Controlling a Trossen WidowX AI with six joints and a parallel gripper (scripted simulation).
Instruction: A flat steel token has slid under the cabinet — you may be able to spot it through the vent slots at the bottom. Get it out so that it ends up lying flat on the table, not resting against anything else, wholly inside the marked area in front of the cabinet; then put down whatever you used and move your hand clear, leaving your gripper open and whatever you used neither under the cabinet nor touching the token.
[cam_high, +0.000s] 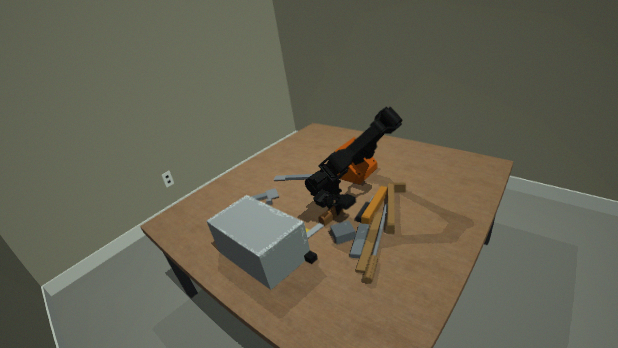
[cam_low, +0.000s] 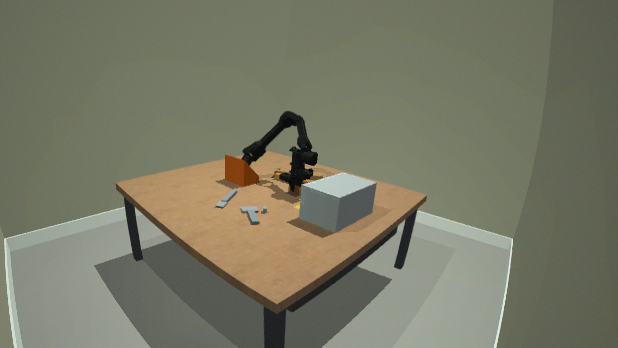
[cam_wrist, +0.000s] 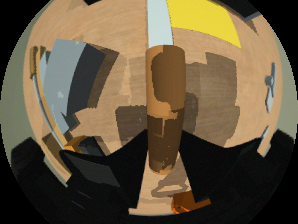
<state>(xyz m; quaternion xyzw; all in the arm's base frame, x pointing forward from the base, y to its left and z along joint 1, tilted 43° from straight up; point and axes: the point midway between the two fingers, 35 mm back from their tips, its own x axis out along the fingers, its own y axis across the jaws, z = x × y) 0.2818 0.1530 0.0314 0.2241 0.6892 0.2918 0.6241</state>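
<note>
A brown wood-toned table (cam_high: 425, 285) (cam_low: 200, 220) (cam_wrist: 127, 62) on dark legs stands on a grey floor, in a room of olive walls (cam_high: 150, 75) (cam_low: 175, 75) with pale baseboards and a white outlet (cam_high: 168, 179). The pale grey cabinet (cam_high: 257, 225) (cam_low: 325, 205) sits near one table edge; the orange arm base (cam_high: 372, 165) (cam_low: 240, 172) stands well apart from it, across the tabletop. Between them, the black gripper (cam_high: 335, 207) (cam_low: 295, 187) (cam_wrist: 161, 132) is closed around the brown handle (cam_high: 327, 216) (cam_wrist: 166, 80) of a tool whose pale blade (cam_high: 315, 230) (cam_wrist: 160, 22) points to the cabinet. The blade runs alongside a yellow patch (cam_high: 307, 231) (cam_low: 297, 206) (cam_wrist: 205, 22) in front of the cabinet. The steel token cannot be made out; its place cannot be told.

Room for movement is tighter on the side of the cabinet's small black block (cam_high: 311, 257): a grey block (cam_high: 343, 232) lies near the blade, with an orange bar (cam_high: 375, 205) and tan pieces (cam_high: 369, 242) farther from the cabinet. Off its opposite side lie a grey T-shaped piece (cam_high: 270, 194) (cam_low: 251, 214) and, farther away, a slim grey tool (cam_high: 290, 177) (cam_low: 227, 198), with tabletop between them.
</note>
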